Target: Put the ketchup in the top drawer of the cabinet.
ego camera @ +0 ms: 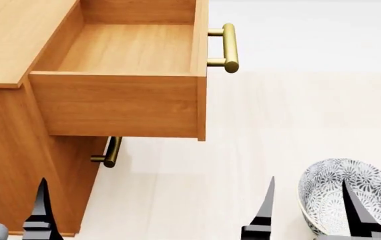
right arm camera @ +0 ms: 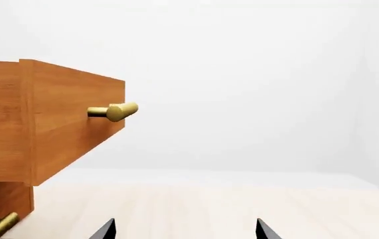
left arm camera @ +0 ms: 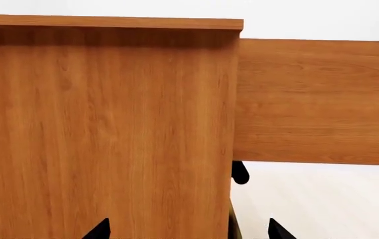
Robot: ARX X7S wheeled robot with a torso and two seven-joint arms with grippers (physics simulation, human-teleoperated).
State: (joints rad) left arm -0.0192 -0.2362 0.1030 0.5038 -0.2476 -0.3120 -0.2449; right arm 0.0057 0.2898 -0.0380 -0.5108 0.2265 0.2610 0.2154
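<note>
The ketchup can is not in any view. The cabinet [ego camera: 10,150] stands at the left of the head view. Its top drawer [ego camera: 120,102] is pulled out and its inside is bare; its brass handle [ego camera: 229,47] is on the front. The left wrist view shows the cabinet's side [left arm camera: 109,129] and the drawer's side [left arm camera: 315,99]. The right wrist view shows the drawer front [right arm camera: 76,119] and its handle [right arm camera: 116,111]. My left gripper [left arm camera: 189,228] is open and empty beside the cabinet. My right gripper [right arm camera: 184,230] is open and empty over the floor.
A grey patterned bowl [ego camera: 370,190] sits on the pale floor at the lower right, by my right gripper's fingers [ego camera: 265,210]. The lower drawer's brass handle [ego camera: 110,152] juts out under the open drawer. One left finger [ego camera: 41,210] shows near the cabinet's front corner.
</note>
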